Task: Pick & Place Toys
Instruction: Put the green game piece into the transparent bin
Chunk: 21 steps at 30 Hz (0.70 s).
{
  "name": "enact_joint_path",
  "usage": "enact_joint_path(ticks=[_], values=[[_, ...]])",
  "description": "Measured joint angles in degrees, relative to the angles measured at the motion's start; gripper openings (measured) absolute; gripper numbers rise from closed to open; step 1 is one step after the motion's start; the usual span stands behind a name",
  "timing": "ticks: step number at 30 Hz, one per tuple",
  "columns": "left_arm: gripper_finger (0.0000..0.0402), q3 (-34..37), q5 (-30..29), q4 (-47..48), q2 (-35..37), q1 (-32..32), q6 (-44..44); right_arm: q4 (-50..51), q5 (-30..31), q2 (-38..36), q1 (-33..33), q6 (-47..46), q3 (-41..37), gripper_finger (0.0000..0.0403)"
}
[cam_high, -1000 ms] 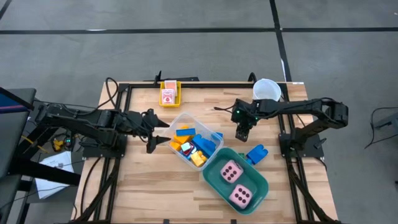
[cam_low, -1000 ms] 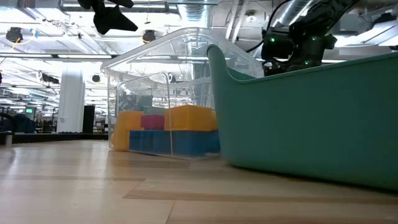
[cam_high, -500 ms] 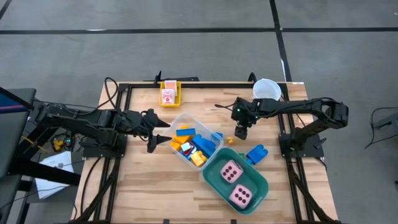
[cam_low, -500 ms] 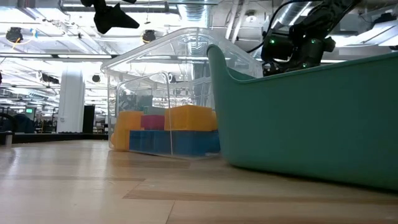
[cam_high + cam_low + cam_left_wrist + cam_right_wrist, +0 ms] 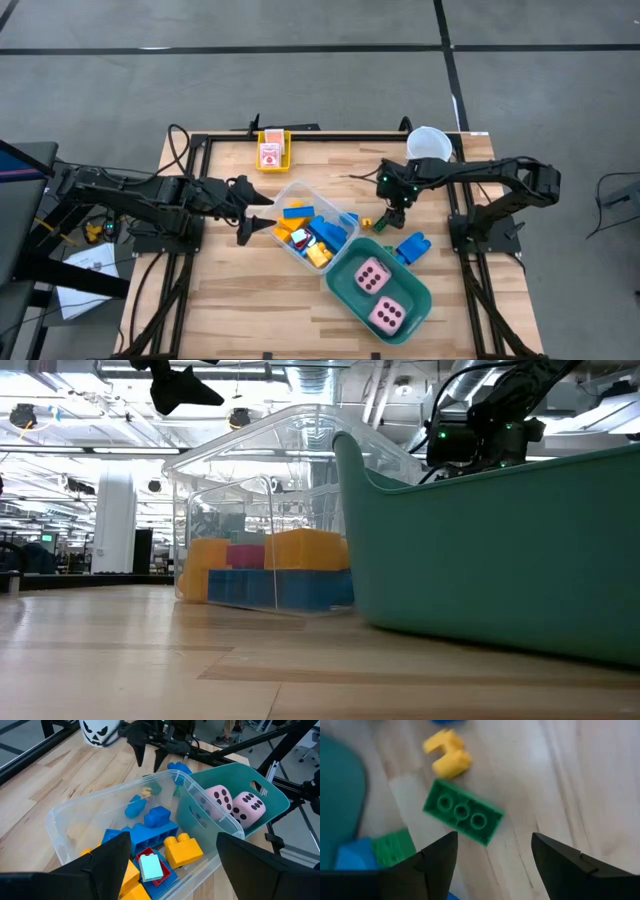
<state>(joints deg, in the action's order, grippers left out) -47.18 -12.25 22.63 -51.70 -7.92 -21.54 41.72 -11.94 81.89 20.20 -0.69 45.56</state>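
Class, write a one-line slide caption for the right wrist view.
Open right hand hovers over a green brick and small yellow brick on the wooden table.

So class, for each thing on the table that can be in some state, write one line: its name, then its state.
Clear bin: open, partly filled with bricks.
Teal tub: open, holding two pink dice.
Green brick: flat on the wood, studs down.
Yellow brick: loose beside it.
White cup: upright.
Right gripper: open above the green brick.
Left gripper: open, empty, at the bin.
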Motion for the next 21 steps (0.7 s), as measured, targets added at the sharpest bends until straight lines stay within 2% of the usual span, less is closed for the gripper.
enact_joint_path(ticks=[2, 7, 10, 16, 21], values=[[0.029, 0.0, 0.0, 0.0, 0.0, 0.0, 0.0, 0.9, 0.3, -0.17, -1.78, 5.87, 0.0, 0.0245], [0.029, 0.0, 0.0, 0.0, 0.0, 0.0, -0.99, 3.08, 9.66, -0.19, -7.0, 23.36, -0.04, 0.0245], [0.029, 0.0, -0.04, 0.0, 0.0, 0.0, -1.23, 0.35, 11.99, -0.13, -9.11, 31.88, -0.04, 0.0245], [0.029, 0.02, -0.18, -0.55, 0.0, 0.0, -1.88, -5.58, 11.14, -0.13, -10.55, 35.3, -0.02, 0.0245], [0.029, 0.02, -0.2, -0.81, 0.0, 0.0, -1.88, -5.04, 4.35, -0.11, -10.66, 38.34, -0.02, 0.0245]])
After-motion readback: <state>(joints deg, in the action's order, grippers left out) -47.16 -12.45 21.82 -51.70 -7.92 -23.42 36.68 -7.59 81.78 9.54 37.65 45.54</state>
